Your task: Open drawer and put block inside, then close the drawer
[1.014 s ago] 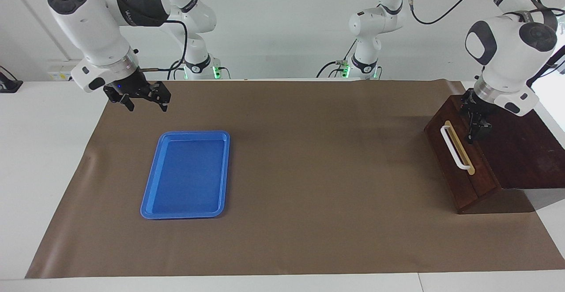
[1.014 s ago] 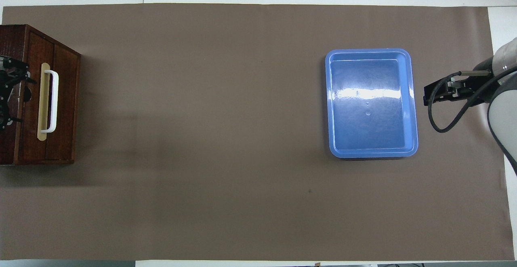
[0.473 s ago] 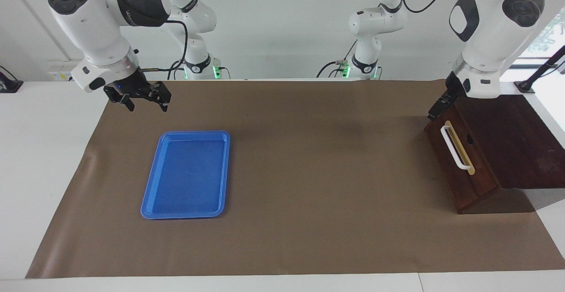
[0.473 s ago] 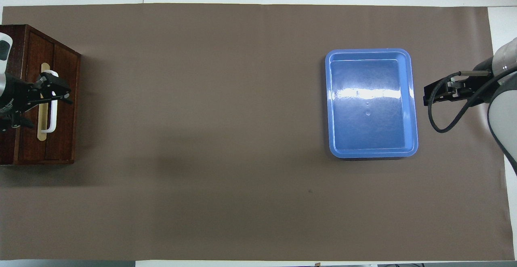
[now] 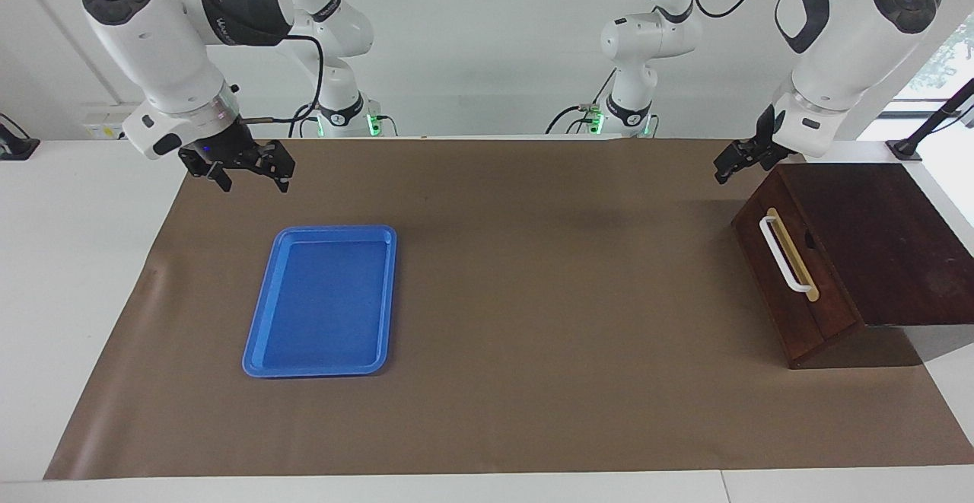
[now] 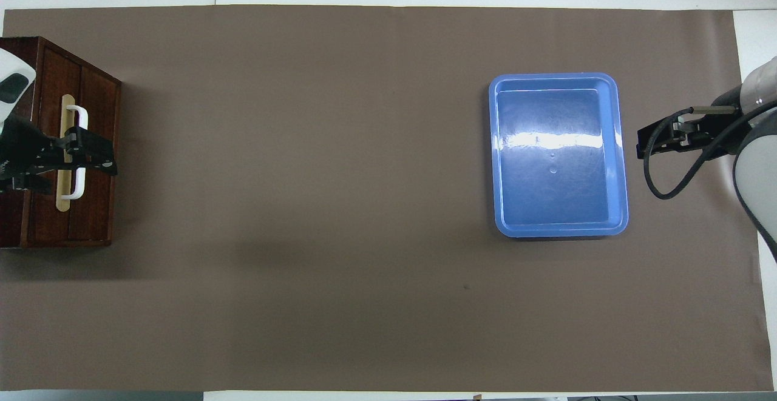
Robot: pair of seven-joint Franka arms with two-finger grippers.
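The dark reddish-brown wooden box (image 5: 852,252) stands at the left arm's end of the table (image 5: 533,297), on the brown paper sheet. Its single drawer (image 5: 791,275), fronted by a white bar handle (image 5: 784,253) on a tan strip, is pushed in flush with the box.

The left end effector (image 5: 734,159) now hangs in the air, clear of the box, over the brown sheet near the box's corner that is closest to the robots. A second ago it was down on the box top just beside the handle; half a second ago it had risen to the box's upper edge. Its fingers stand spread and hold nothing. From overhead it overlaps the handle (image 6: 76,152), but the facing view shows it raised well above.

The right end effector (image 5: 251,172) hangs over the brown sheet near the blue rectangular plastic tray (image 5: 319,301), fingers spread and empty, unchanged from the earlier frames. The tray lies toward the right arm's end of the table, where it was.

No small yellow cube shows in either view, so I cannot tell where it is.
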